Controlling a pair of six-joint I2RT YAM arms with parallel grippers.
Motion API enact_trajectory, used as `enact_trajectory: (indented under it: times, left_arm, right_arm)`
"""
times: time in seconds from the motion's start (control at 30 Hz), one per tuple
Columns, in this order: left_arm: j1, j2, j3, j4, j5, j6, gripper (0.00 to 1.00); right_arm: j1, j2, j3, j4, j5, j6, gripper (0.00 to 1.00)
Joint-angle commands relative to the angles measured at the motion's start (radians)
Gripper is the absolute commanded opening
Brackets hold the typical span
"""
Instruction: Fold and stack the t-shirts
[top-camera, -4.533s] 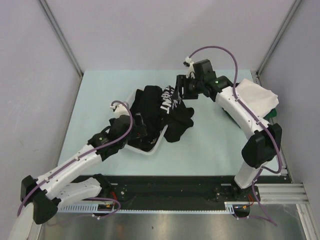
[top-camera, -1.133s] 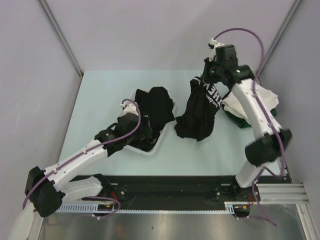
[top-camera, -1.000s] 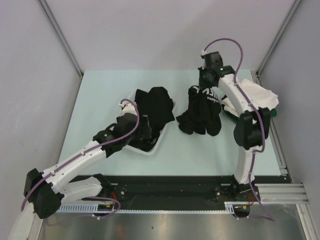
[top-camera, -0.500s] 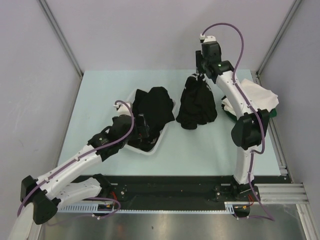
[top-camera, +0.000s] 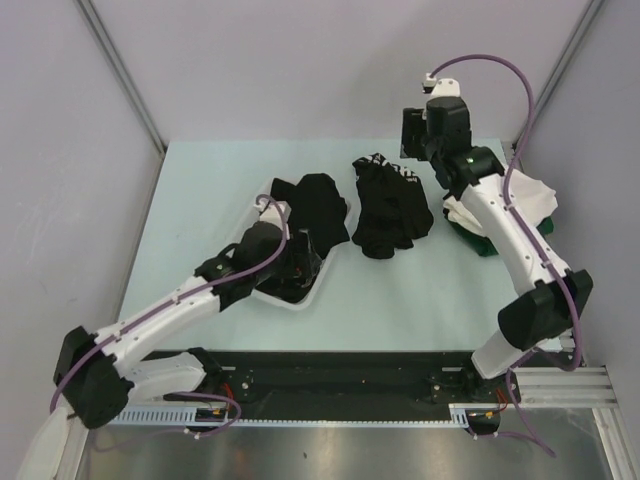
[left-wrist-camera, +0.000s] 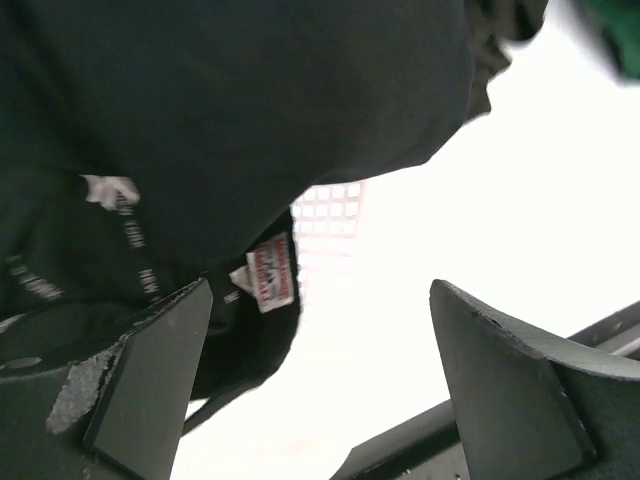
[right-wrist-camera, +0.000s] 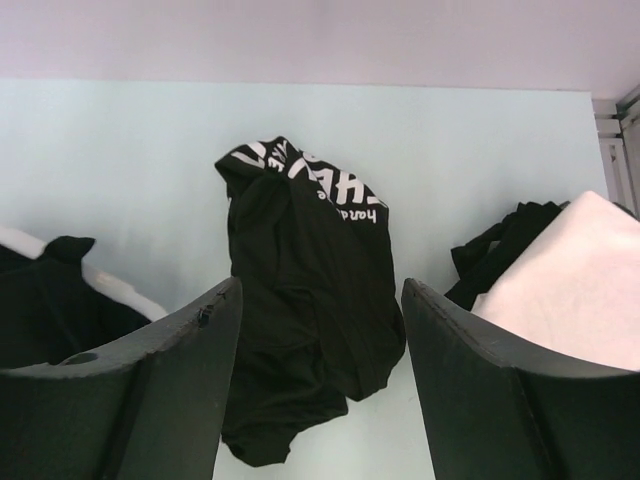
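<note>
Top external view: the lettered black t-shirt (top-camera: 392, 205) lies crumpled on the desk (top-camera: 200, 220), between the basket (top-camera: 296, 304) and a white shirt (top-camera: 520, 195) resting over a dark green one (top-camera: 485, 245). Right claw (top-camera: 412, 140) hangs over its far edge, jaws apart and empty. Left claw (top-camera: 300, 258), spread wide and gripping nothing, noses at the black shirts (top-camera: 315, 205) in the basket. Looks like the unloading step.

lettered black t-shirt (top-camera: 392, 205): soft matt cloth, crumpled, flat white print | white t-shirt (top-camera: 515, 192): matt cloth | basket (right-wrist-camera: 120, 288): white plastic | desk (top-camera: 200, 200): pale, smooth, matt | left gripper (left-wrist-camera: 320, 300): dark matt plastic, scuffed edge | near plate (top-camera: 350, 450): brushed metal
</note>
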Motion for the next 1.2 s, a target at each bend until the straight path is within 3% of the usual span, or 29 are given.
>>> enact_trajectory:
  times: [0.0,0.17,0.37,0.47,0.53,0.57,0.83,1.0,1.17]
  left_arm:
    - [-0.004,0.15,0.087,0.014,0.123,0.035,0.94]
    - [-0.017,0.324,0.16,-0.006,0.135,0.076,0.87]
    - [-0.034,0.471,0.23,-0.04,0.14,0.09,0.59]
    - [-0.039,0.522,0.264,-0.061,0.132,0.085,0.25]
    - [-0.039,0.555,0.293,-0.081,0.112,0.082,0.13]
    - [-0.039,0.565,0.307,-0.107,0.079,0.082,0.0]
    - [0.015,0.585,0.329,-0.225,-0.075,0.009,0.0]
    - [0.162,0.517,0.234,-0.199,-0.061,0.001,0.0]
    - [0.321,0.561,0.285,-0.23,-0.061,0.133,0.0]
  right_arm:
    - [0.0,-0.12,-0.019,0.047,-0.019,0.055,0.7]
    - [-0.008,-0.174,-0.033,0.01,-0.025,0.061,0.7]
    - [-0.03,-0.235,-0.064,0.007,-0.033,0.064,0.71]
    - [-0.04,-0.252,-0.068,0.0,-0.036,0.061,0.72]
    - [-0.043,-0.258,-0.07,-0.003,-0.037,0.059,0.72]
    - [-0.045,-0.262,-0.071,-0.003,-0.039,0.059,0.72]
    - [-0.056,-0.26,-0.087,0.0,-0.049,0.055,0.73]
    - [-0.063,-0.248,-0.087,0.012,-0.069,0.055,0.73]
    - [-0.065,-0.239,-0.087,0.012,-0.08,0.055,0.74]
